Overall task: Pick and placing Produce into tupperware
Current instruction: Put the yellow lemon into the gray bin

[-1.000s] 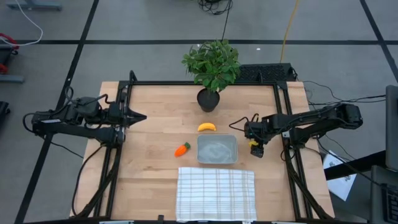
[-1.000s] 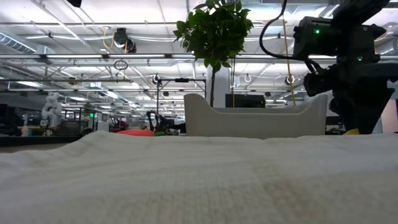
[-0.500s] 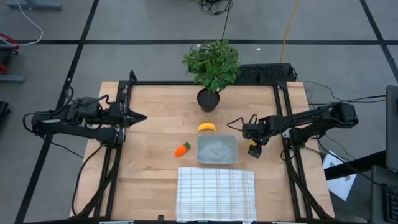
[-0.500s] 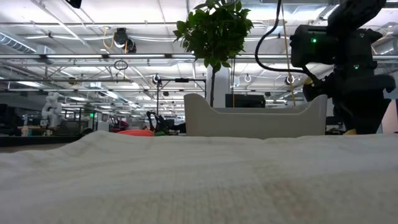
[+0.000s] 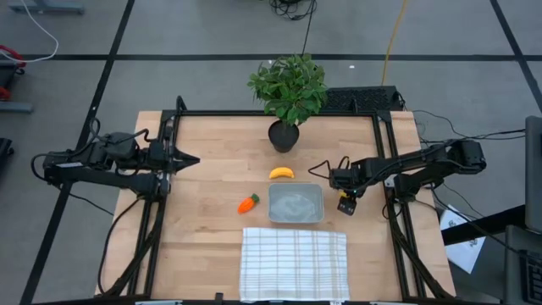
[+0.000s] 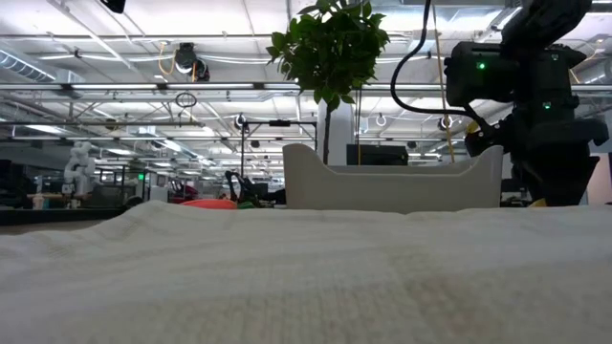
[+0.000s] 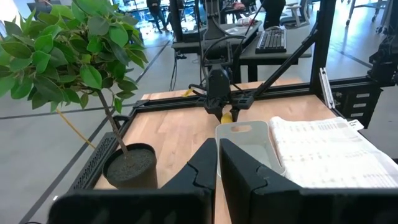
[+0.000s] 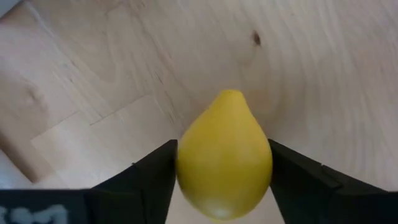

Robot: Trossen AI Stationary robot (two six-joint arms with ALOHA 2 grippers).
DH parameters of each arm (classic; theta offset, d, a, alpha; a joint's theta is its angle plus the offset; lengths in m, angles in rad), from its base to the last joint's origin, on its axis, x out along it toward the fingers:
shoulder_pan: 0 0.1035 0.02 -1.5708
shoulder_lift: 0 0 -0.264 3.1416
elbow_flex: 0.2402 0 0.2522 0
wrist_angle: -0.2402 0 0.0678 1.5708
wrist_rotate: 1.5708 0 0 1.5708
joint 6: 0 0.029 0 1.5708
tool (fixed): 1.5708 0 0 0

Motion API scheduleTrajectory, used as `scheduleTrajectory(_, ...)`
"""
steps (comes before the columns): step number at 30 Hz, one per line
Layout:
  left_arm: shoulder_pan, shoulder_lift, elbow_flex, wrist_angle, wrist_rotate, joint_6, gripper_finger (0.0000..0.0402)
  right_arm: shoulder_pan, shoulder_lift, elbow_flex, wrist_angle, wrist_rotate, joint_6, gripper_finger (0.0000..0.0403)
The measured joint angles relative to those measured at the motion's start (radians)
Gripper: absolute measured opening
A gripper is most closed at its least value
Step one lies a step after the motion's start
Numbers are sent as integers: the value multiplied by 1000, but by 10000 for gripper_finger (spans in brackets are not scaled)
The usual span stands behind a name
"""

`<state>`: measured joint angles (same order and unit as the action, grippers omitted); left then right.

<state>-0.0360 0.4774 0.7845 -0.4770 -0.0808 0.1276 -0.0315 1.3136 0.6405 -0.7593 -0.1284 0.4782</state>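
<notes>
The yellow lemon [image 8: 224, 155] lies on the wooden table [image 5: 212, 144] right of the clear tupperware [image 5: 295, 203], between the fingers of my right gripper [image 5: 345, 203], which points down and is shut on it. The banana [image 5: 281, 173] lies just beyond the tupperware's far edge. The orange carrot [image 5: 247, 203] lies on the table left of the tupperware. My left gripper [image 5: 193, 159] waits shut at the table's left, level above the wood. In the left wrist view its own fingers [image 7: 217, 163] show together. My right gripper pinches the lemon between its two fingers, one finger on each flank of the wide middle [image 8: 181, 163]. The fingers come from above, pointing down. The lemon's pointed tip [image 8: 231, 94] sticks out beyond them over the wood; whether it is lifted clear cannot be told.
A potted plant [image 5: 288, 89] stands at the far middle of the table. A white checked cloth [image 5: 294, 263] lies at the near edge, in front of the tupperware. Black frame rails [image 5: 385, 144] run along the table's sides.
My right gripper has come down a little over the lemon and closed on it, then kept still. The produce, the tupperware and my left arm have stayed in place.
</notes>
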Motion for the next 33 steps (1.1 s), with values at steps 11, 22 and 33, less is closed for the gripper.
scheduleTrajectory(11, 0, 0, 0, 0, 0, -1, 24, -15, 0, 1, 0, 0, -4, 219)
scheduleTrajectory(22, 0, 0, 0, 0, 0, -1, 24, -15, 0, 91, -68, -3, -35, 194)
scheduleTrajectory(33, 0, 0, 0, 0, 0, -1, 24, -15, 0, 258, -207, -4, -64, 195)
